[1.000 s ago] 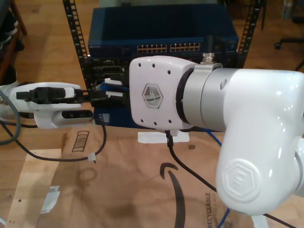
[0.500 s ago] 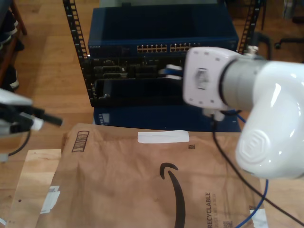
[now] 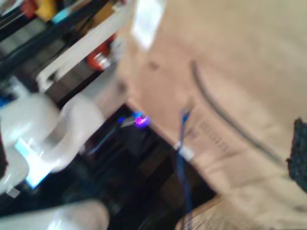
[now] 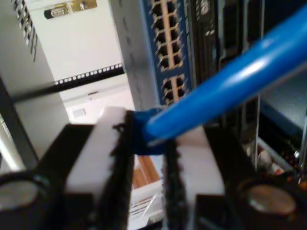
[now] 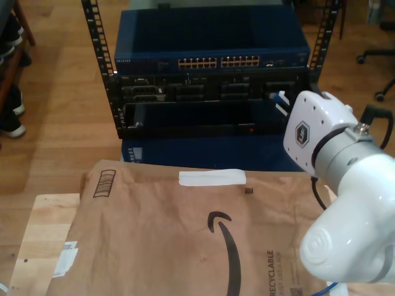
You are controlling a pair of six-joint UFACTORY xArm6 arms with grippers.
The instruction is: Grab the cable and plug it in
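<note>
The blue cable (image 4: 225, 81) runs slantwise out of my second gripper (image 4: 146, 139), whose white pads (image 4: 96, 148) are shut on its end. Rows of ports on the blue network switch (image 4: 163, 48) lie just beyond the jaws. In the exterior view my second gripper (image 5: 278, 102) is at the rack's front, at that view's right, with a bit of blue cable (image 5: 282, 94) at its tip. More of the cable (image 5: 330, 287) shows at the bottom edge. The blurred first wrist view shows a hanging blue cable (image 3: 182, 163) and one dark fingertip (image 3: 298, 153).
The network switch (image 5: 216, 61) sits in a black rack (image 5: 99, 61) on the wooden floor. Brown paper packaging (image 5: 185, 240) covers the board in front. The white arm (image 5: 352, 216) is bulky at the exterior view's right. An office chair base (image 5: 376, 55) stands far right.
My second gripper has swung along the rack front toward the exterior view's right, carrying the cable. The other arm has left the exterior view's left.
</note>
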